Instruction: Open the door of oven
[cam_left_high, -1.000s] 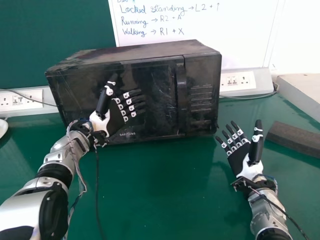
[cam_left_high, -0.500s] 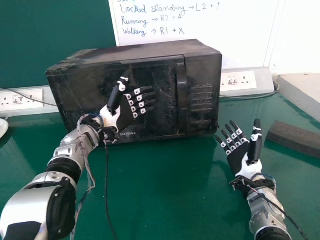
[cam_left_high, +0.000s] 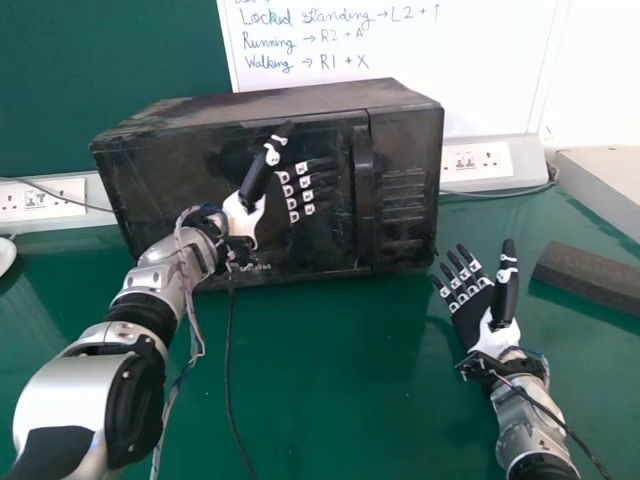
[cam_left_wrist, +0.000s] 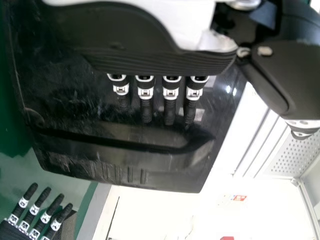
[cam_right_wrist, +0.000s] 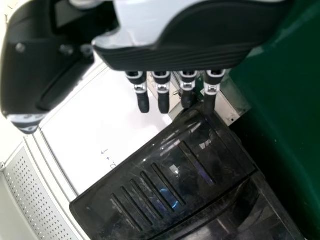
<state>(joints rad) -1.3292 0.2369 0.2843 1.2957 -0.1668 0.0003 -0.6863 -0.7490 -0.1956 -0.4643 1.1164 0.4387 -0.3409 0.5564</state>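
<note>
"Where's the left hand?"

"Left of the handle, fingers straight and wide, in front of the door; I can't tell whether it touches."

"And the oven?"

"Far side of the table, door shut. The handle looks rigid, maybe slick; I'd hook the fingers behind it at mid-height. The door probably swings lightly after a stiff first tug."

"The right hand?"

"Near right, spread wide and empty."
</note>
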